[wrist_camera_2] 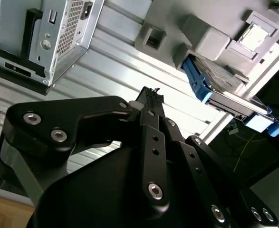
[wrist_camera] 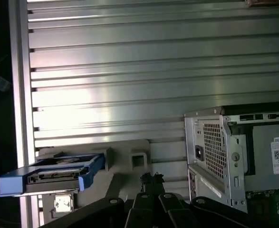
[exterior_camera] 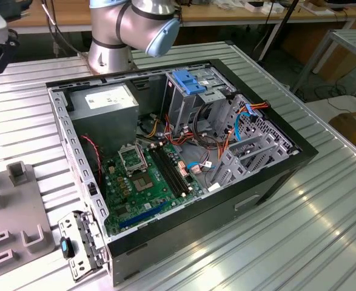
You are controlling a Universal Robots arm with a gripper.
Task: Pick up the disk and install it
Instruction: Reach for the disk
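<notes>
Evidently no part of the task is complete, judging by how things lie. The disk (wrist_camera_2: 221, 77) (wrist_camera: 58, 174) sits edge-on in a grey holder (wrist_camera_2: 203, 33) (wrist_camera: 129, 164) on the ribbed table (exterior_camera: 287, 242), outside the case (exterior_camera: 184, 225), so pick-up and installation both appear outstanding. The gripper (wrist_camera_2: 150, 97) (wrist_camera: 151, 180) hangs above the table with its fingers (wrist_camera_2: 152, 128) drawn together at the tips and nothing between them. In both wrist views the disk lies beyond the fingertips and off to one side, well apart from them, with no contact. Its blue bracket (wrist_camera_2: 196, 84) projects from the holder, one tabbed end hanging past the table edge. The rear corner of the case (wrist_camera_2: 58, 33) (wrist_camera: 234, 152) lies off to the opposite side of the fingers, also clear of them. Bare table fills the gap ahead of the tips. In the exterior view the case is open, with its drive cage (exterior_camera: 190, 100) standing upright inside; whether a bay is free for the disk cannot be judged.
</notes>
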